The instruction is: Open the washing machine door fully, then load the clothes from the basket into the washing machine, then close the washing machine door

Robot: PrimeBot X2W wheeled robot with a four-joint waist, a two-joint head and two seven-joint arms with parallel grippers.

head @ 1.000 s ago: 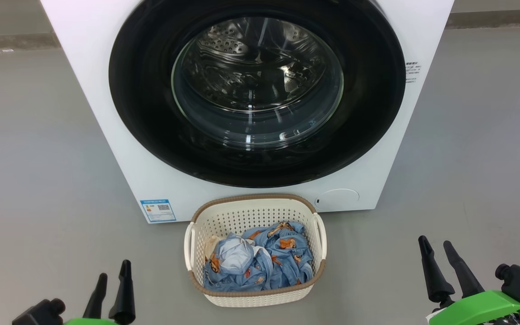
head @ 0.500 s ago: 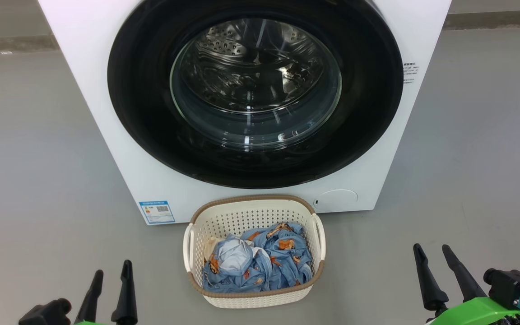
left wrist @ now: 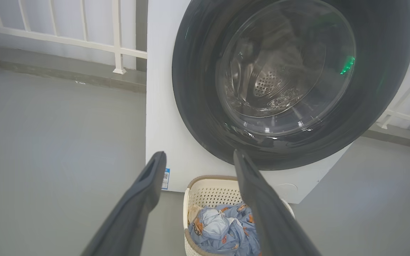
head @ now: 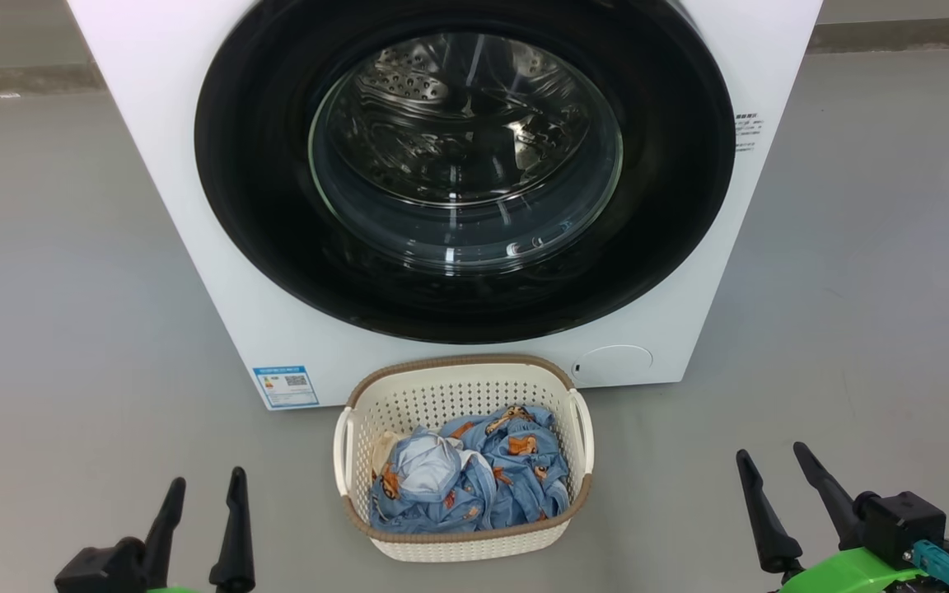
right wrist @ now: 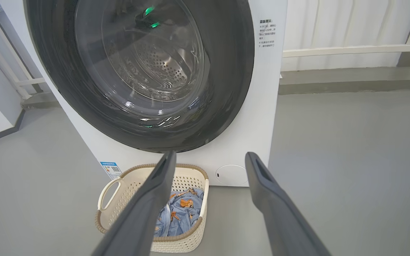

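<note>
The white washing machine point(head: 153, 156) stands ahead with its round black-rimmed door point(head: 252, 231) shut flat against the front; the steel drum shows through the glass. On the floor before it sits the cream basket point(head: 465, 380) holding light blue clothes point(head: 516, 478). My left gripper point(head: 204, 487) hangs open at the lower left, well left of the basket. At the lower right my right gripper point(head: 771, 459) is open too, clear of the basket. The left wrist view shows the door point(left wrist: 198, 117), basket point(left wrist: 208, 185) and clothes point(left wrist: 222, 231); the right wrist view shows the door point(right wrist: 226, 89), basket point(right wrist: 119, 185) and clothes point(right wrist: 180, 217).
Grey floor point(head: 63, 288) spreads on both sides of the machine. A white railing point(left wrist: 84, 39) and a low kerb run along the wall behind. A blue sticker point(head: 286, 385) and a round white cap point(head: 614, 361) mark the machine's lower front.
Both grippers have moved slightly, and the right one has drifted left. Door, basket and clothes are unmoved.
</note>
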